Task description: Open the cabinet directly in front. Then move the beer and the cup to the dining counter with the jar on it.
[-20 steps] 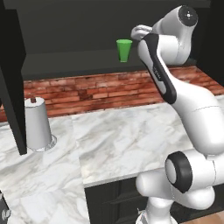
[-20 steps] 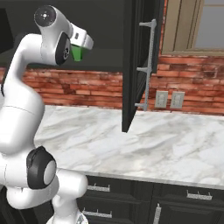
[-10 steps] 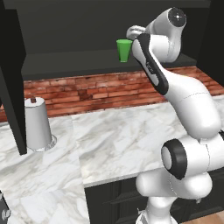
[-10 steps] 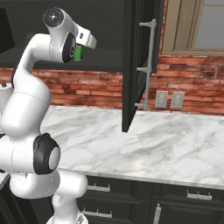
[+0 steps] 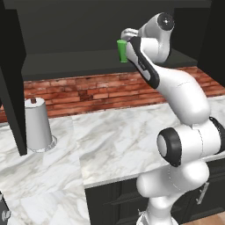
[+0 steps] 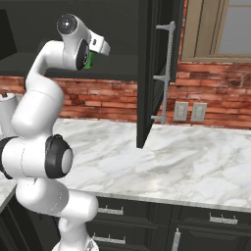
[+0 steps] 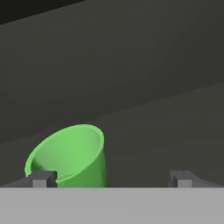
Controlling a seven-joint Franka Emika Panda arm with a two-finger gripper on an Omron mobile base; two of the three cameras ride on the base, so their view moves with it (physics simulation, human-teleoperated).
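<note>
The black upper cabinet (image 5: 66,66) stands open, its right door (image 6: 149,73) swung out toward me. The green cup (image 5: 121,51) stands upright on the cabinet shelf. My arm reaches up into the cabinet and my gripper (image 5: 126,35) sits right at the cup's rim. In the hand view the cup (image 7: 70,155) lies just inside the left fingertip (image 7: 41,178), and my gripper (image 7: 113,179) is open with nothing held. In the right base view a sliver of the cup (image 6: 88,60) shows behind the hand. The beer, the dining counter and the jar are out of view.
A white paper-towel roll (image 5: 37,125) stands on the marble worktop (image 5: 114,140) at the left, below the open left door (image 5: 11,88). The right door's long silver handle (image 6: 167,73) juts over the worktop. Red brick runs behind.
The hand has moved deeper into the cabinet and closed in on the green cup. The jaws have stayed open.
</note>
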